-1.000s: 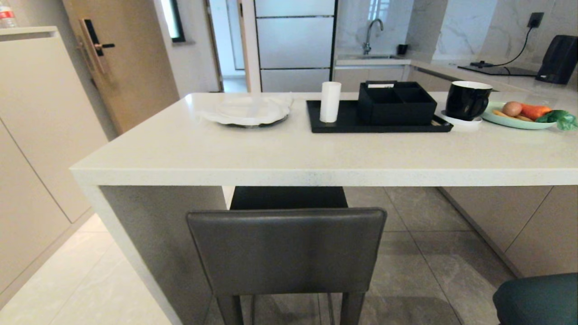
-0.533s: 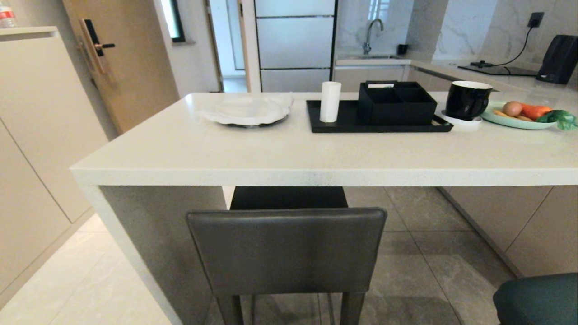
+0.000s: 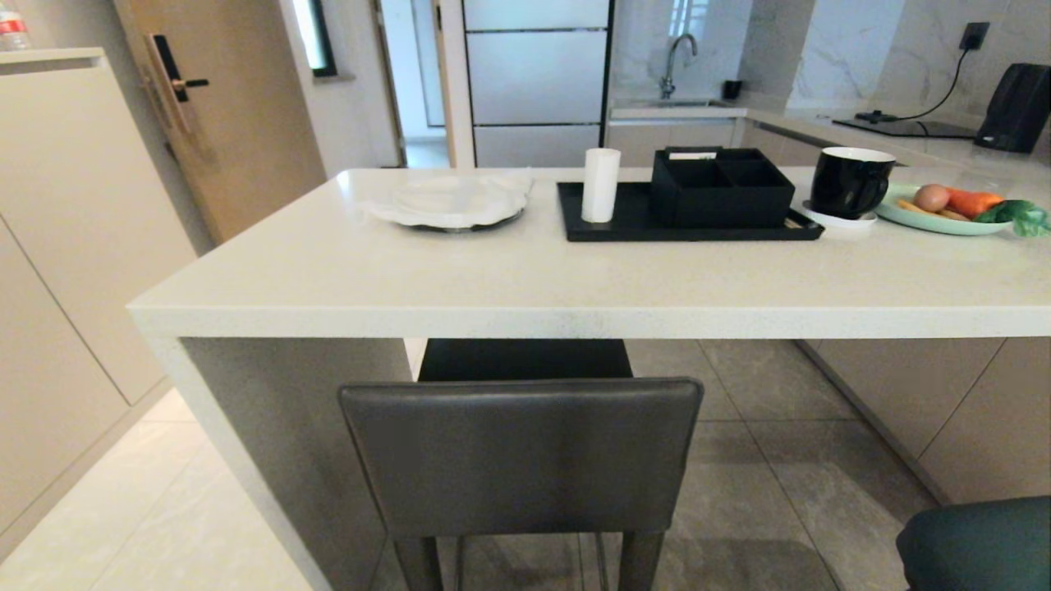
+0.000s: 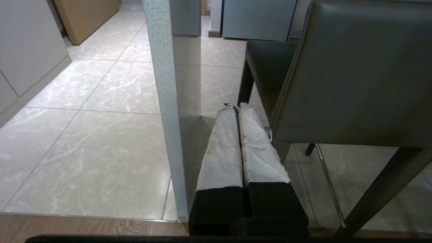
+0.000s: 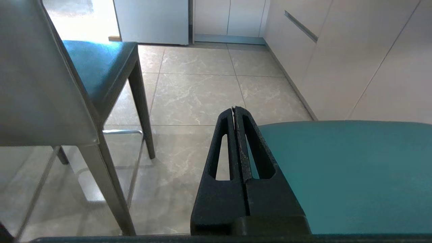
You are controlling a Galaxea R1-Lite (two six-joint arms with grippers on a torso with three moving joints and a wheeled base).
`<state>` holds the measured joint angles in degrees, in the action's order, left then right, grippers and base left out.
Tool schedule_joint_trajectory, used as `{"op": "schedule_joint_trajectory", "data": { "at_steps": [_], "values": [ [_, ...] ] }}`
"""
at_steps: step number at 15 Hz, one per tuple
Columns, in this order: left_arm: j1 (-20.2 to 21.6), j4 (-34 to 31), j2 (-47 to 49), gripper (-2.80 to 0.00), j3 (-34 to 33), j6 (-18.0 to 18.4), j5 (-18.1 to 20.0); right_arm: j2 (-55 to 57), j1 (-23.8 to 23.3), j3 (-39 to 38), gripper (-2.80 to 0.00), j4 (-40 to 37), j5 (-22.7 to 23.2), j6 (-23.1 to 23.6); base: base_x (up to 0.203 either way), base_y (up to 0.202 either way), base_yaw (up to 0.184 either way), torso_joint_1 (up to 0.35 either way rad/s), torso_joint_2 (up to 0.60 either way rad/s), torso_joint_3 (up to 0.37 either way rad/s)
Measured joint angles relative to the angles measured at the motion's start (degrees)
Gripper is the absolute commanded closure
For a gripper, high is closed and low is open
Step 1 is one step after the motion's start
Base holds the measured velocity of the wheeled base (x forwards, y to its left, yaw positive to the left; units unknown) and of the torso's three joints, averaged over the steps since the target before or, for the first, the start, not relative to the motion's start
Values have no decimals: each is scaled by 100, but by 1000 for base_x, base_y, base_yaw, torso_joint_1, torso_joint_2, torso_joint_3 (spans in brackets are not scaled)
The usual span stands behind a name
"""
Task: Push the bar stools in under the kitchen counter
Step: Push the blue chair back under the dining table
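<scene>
Under the tabletop point(image 3: 525, 279) edge at six o'clock, the grey stool point(image 3: 522, 455) sits half tucked, teal stool point(image 3: 977, 542) out at four, both pincers point(image 4: 236, 107) point(image 5: 234, 109) clenched empty, presumably for pushing.

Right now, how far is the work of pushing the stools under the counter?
Done: the dark-grey stool has its seat under the kitchen counter, only its back showing.
In hand: nothing; the left gripper and right gripper are shut, low, holding nothing.
Left: the teal stool stands outside the counter edge.
</scene>
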<state>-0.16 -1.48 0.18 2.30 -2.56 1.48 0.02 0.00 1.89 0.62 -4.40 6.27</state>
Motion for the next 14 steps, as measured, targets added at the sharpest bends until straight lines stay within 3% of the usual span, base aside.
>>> {"op": "schedule_joint_trajectory", "data": {
  "at_steps": [6, 14],
  "values": [
    [-2, 5, 0, 0, -7, -7, 0, 0, 0, -5, 0, -5, 2, -10, -13, 0, 0, 2, 0, 0],
    [-2, 16, 0, 0, -7, 31, 3, 0, 0, -5, 0, -5, 2, 1, -196, 0, -2, 4, 4, 2]
  ]
}}
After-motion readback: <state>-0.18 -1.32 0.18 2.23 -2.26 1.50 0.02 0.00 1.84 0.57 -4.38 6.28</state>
